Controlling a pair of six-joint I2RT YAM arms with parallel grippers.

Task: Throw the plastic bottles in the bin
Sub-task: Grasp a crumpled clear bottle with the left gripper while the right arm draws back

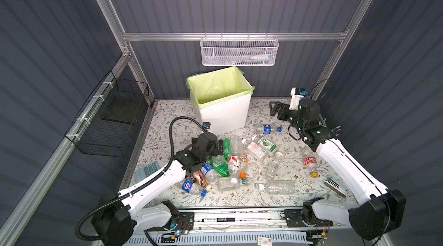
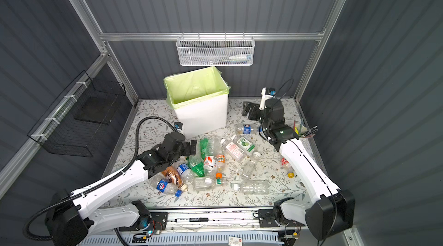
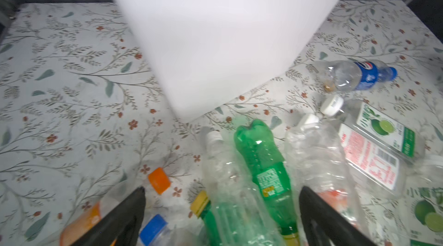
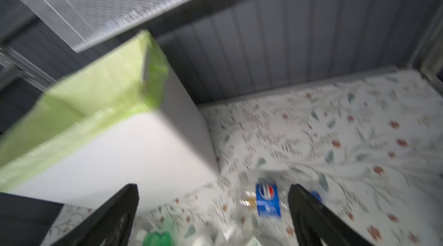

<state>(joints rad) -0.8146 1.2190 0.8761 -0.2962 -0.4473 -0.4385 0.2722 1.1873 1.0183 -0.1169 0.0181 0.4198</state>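
Plastic bottles (image 1: 234,162): lay nearly all in a loose heap on the table (image 1: 167,113), in front of the bin (image 1: 223,115) and off to its right. Numbered well over a dozen, clear, green and brown, all on their sides.

Bin: stood upright at the back of the table, pale green liner folded over the rim. Showed no bottle in what could be seen of its inside. Looked, on that showing, barely begun as a job, with almost the whole heap left to clear.

Left tool (image 3: 221,189): hung some way above the far-left edge of the heap, jaws wide apart, gripping nothing. Straddled a green bottle (image 3: 259,151) and a clear bottle (image 3: 220,168) in the wrist view; was touching neither. Seemed placed for a pick there.

Right tool (image 4: 213,186): stood high, just right of the bin, jaws likewise wide apart and empty. Pointed nearly level, above and past a blue-labelled bottle (image 4: 267,199) on the table beside the bin, well clear of it.
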